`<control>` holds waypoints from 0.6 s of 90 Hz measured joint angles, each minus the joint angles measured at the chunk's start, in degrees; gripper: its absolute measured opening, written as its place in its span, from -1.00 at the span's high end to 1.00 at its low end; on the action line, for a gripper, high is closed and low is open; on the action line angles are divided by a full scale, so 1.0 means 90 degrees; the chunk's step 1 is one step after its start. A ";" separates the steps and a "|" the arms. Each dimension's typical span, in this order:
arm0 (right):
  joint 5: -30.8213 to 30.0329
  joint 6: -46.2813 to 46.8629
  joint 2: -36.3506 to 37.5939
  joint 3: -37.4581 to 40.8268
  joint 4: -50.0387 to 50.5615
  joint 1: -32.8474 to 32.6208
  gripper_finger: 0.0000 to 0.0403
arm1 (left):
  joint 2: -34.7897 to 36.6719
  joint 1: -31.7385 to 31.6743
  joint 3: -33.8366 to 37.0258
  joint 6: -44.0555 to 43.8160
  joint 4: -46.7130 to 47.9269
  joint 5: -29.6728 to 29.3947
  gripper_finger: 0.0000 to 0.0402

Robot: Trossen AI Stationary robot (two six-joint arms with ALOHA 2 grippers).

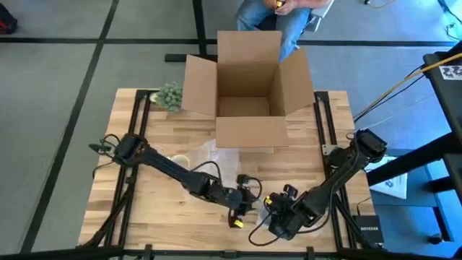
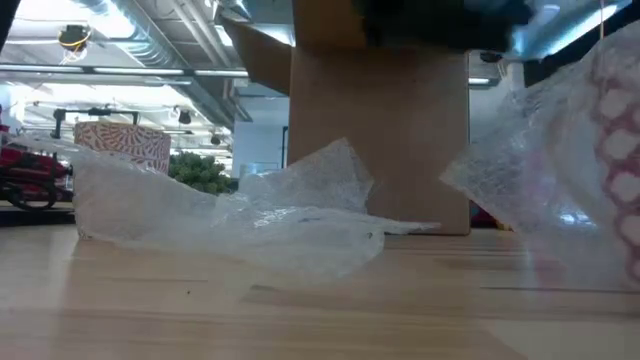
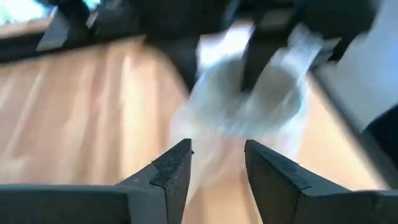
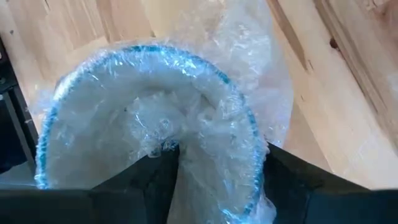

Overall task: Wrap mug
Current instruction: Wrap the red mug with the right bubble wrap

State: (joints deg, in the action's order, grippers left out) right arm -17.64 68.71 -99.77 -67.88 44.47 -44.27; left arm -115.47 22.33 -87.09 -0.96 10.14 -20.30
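Status at this frame, wrapping stage.

Mug [image 4: 149,137]: fills the centre of the right wrist view, blue-rimmed mouth facing the camera, bubble wrap [image 4: 249,56] drawn over the outside and tucked down into the opening. In the high view it sits at lower centre, between the 2 grippers, but is mostly hidden there.

Right gripper [image 1: 278,206]: lower centre-right of the high view. Its 2 dark fingers [image 4: 155,171] straddle the near rim, 1 inside the mouth and 1 outside, pinching the wall and the wrap together.

Left gripper [image 1: 242,201]: just left of the right one. In its own view the fingers [image 3: 171,171] stand slightly apart with wrap trailing between them; nothing looks firmly clamped, so I read the jaws as spread. View is blurred, so moderate confidence.

Other items: a loose sheet of bubble wrap [image 2: 230,215] lies on the table [image 1: 151,209] at mid-frame in the low view. Open cardboard box [image 1: 245,87] at top centre of the high view. A green plant [image 1: 170,95] to its left. A seated person [image 1: 281,18] at the top edge.

Progress, judged: wrap is around the body and partly stuffed inside. Remaining: tuck the loose tail at upper right of the right wrist view; the underside cannot be seen.
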 joint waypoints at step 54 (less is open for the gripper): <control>-0.0476 -0.0007 -0.0015 0.0007 -0.0112 0.0005 0.09 | -0.0664 -0.0471 0.0290 0.0345 -0.1156 0.1464 0.35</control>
State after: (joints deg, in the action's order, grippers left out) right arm -21.92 68.64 -99.90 -67.81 43.46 -44.23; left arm -121.45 18.09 -84.48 2.15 -0.26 -7.12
